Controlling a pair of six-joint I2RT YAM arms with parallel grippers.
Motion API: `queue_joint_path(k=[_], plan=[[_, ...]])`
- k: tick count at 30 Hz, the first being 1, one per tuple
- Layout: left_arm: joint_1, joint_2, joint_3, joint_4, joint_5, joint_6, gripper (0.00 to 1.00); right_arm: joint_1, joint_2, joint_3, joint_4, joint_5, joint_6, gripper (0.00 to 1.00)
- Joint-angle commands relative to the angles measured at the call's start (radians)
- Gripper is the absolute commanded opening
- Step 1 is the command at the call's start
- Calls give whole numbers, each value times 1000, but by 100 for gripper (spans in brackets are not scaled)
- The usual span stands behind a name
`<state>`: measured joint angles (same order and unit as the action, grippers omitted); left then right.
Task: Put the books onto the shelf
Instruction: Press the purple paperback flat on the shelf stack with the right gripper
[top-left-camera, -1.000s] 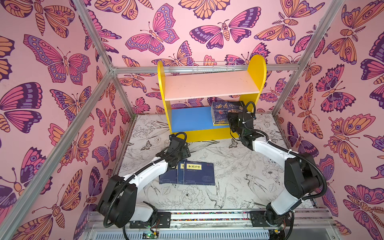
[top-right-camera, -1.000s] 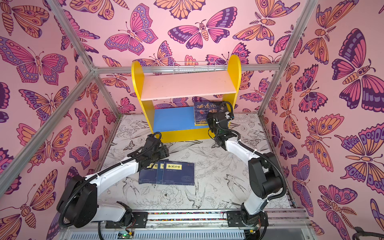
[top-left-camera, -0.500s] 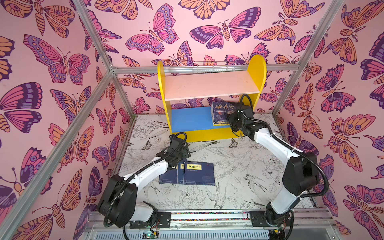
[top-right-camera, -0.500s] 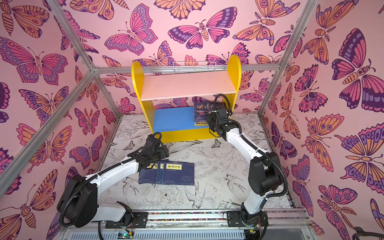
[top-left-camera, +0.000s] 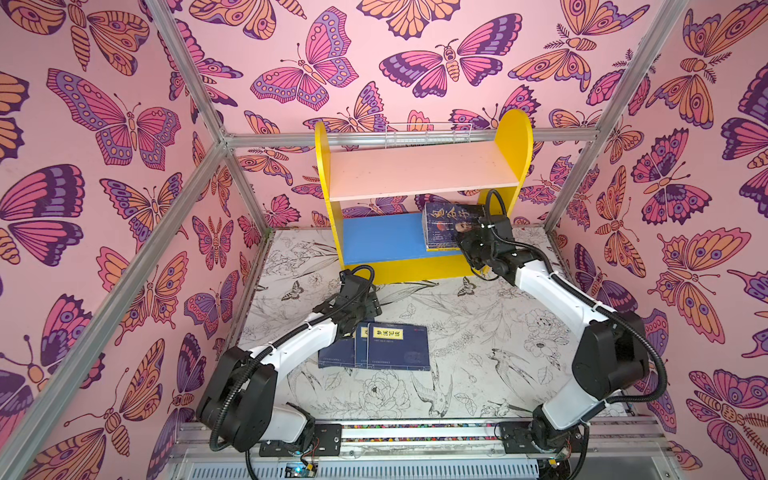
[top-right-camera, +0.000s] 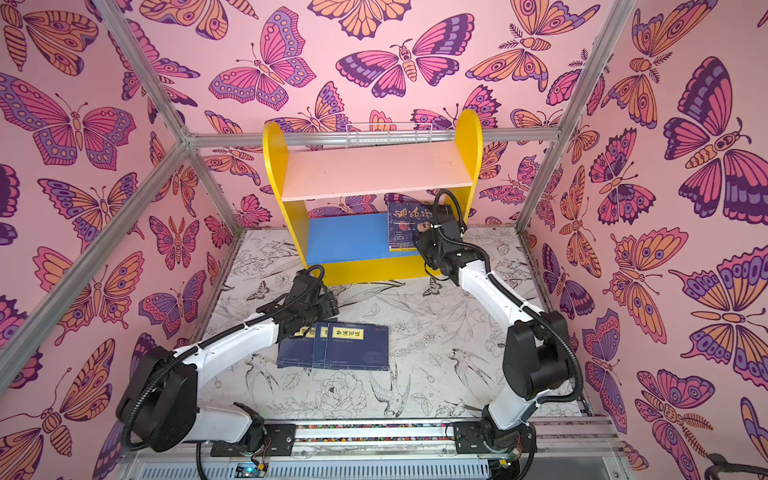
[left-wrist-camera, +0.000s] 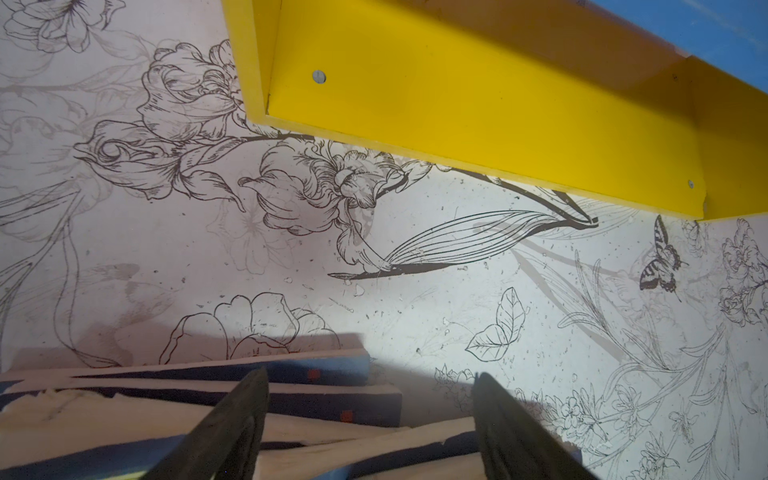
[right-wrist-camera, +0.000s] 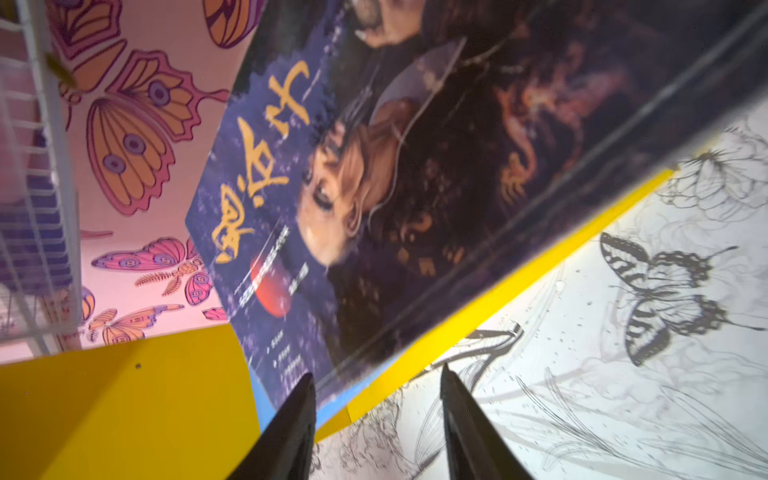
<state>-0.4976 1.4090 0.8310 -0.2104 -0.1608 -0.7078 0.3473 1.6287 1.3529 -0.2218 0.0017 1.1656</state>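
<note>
The shelf (top-left-camera: 419, 176) (top-right-camera: 374, 174) stands at the back, yellow-sided, with a pink upper board and a blue lower board (top-left-camera: 382, 237). A stack of books (top-left-camera: 446, 226) (top-right-camera: 409, 226) (right-wrist-camera: 415, 187), a dark portrait cover on top, lies at the right end of the blue board. My right gripper (top-left-camera: 469, 249) (top-right-camera: 428, 249) (right-wrist-camera: 376, 372) is open at the stack's front corner and holds nothing. Three navy-blue books (top-left-camera: 395, 347) (top-right-camera: 357, 347) (left-wrist-camera: 291, 399) lie fanned out on the floor. My left gripper (top-left-camera: 361, 307) (top-right-camera: 320, 309) (left-wrist-camera: 369, 374) hangs open over their far edges.
A white wire rack (top-left-camera: 428, 133) sits behind the shelf against the back wall. Butterfly-patterned walls and aluminium frame bars (top-left-camera: 124, 291) close in the left, right and back. The floor mat (top-left-camera: 478, 357) carries a line drawing of flowers and birds.
The right forearm has lifted and straightened slightly while its gripper stays at the stack's front corner. The left arm and the floor books have not moved.
</note>
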Motion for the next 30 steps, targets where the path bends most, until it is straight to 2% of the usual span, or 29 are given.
queue_joint_path(k=[1, 4, 7, 18, 30], plan=[[-2, 14, 2, -16, -5, -1, 80, 0, -49, -28, -44, -7, -53, 41], [-2, 21, 2, -18, -6, -8, 80, 2, -49, -49, -38, -18, -42, 15], [-2, 26, 5, -18, -3, -12, 80, 2, -14, -37, -32, -36, -31, 0], [-2, 21, 4, -25, -9, -18, 80, -2, 112, 98, -32, -45, -41, 0], [-2, 22, 8, -33, -15, -7, 79, -17, 184, 207, -92, -25, -83, 0]])
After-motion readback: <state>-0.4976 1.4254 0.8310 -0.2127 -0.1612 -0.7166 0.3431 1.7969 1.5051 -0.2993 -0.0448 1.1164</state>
